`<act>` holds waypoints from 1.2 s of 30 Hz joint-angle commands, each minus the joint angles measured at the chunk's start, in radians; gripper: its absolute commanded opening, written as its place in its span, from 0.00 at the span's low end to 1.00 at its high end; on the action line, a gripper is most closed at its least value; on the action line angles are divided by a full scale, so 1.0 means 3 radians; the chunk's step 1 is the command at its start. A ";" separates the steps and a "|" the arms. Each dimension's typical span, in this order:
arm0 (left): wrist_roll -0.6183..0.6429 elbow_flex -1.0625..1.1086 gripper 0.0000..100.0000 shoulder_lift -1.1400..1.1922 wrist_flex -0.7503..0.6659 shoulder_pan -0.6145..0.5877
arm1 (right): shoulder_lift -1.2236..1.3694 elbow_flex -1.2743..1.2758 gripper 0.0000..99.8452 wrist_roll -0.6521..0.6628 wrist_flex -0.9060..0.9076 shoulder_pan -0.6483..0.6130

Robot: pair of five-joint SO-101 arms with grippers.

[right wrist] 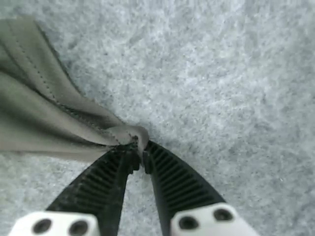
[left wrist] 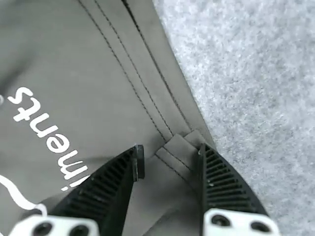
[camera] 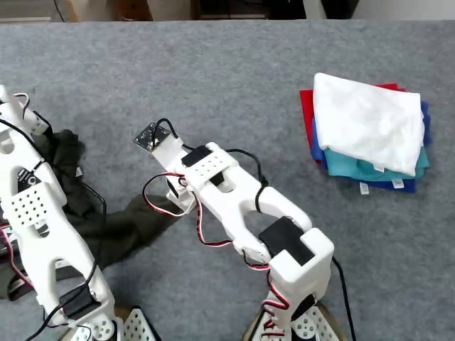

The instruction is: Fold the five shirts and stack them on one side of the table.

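Note:
A dark olive shirt lies crumpled at the table's left, partly under the left arm. In the right wrist view my right gripper is shut on a corner of the olive shirt, right at the hem, low over the grey table. In the high view that arm's gripper is at the shirt's rightmost tip. My left gripper is open, one finger on each side of a folded hem edge of the olive shirt, which has white print. A stack of folded shirts, white on top of teal, blue and red, sits at the right.
Grey carpet-like table surface stretches across the middle and back. Red and black wires loop off the right arm. Both arm bases stand at the front edge.

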 commanded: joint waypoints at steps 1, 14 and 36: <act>-0.0051 -0.0159 0.19 -0.0100 0.0031 -0.0082 | 0.0049 -0.0079 0.00 -0.0026 -0.0066 0.0059; -0.0133 0.0332 0.19 -0.0800 0.0077 0.0020 | 0.0054 -0.0079 0.00 -0.0026 -0.0072 0.0059; -0.0225 0.0317 0.19 0.0008 0.0005 -0.0026 | 0.0059 -0.0079 0.00 -0.0026 -0.0092 0.0054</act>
